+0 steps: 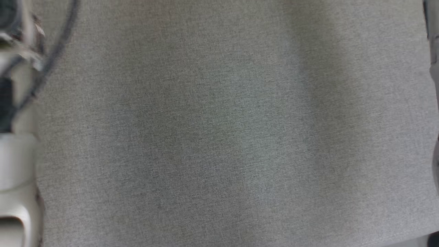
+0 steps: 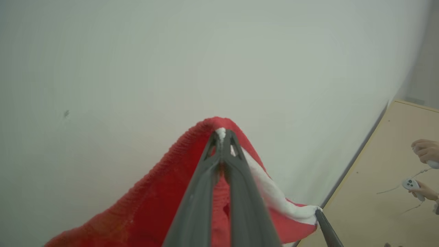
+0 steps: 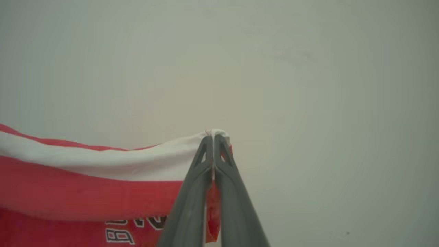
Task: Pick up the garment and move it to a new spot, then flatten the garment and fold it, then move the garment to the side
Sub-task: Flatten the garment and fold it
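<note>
1. The garment (image 2: 147, 206) hangs in the air against a pale wall (image 2: 137, 68), held up by both arms. It looks mid-carry to me.
2. I'd move the two arms together and level, so that the white band (image 3: 103, 161) is taut but not tugged out of either pinch.
3. Over the grey surface (image 1: 219, 137), I'd lower the hanging part first and let it drape flat before letting go.
4. The left gripper (image 2: 222, 134) has its jaws closed on a peak of red cloth. The cloth falls away toward 7 o'clock and the band runs toward 4 o'clock.
5. The right gripper (image 3: 213, 136) has its jaws clamped on the band's end. The garment stretches off toward 9 o'clock, with lettering (image 3: 130, 230) at 7 o'clock.
</note>
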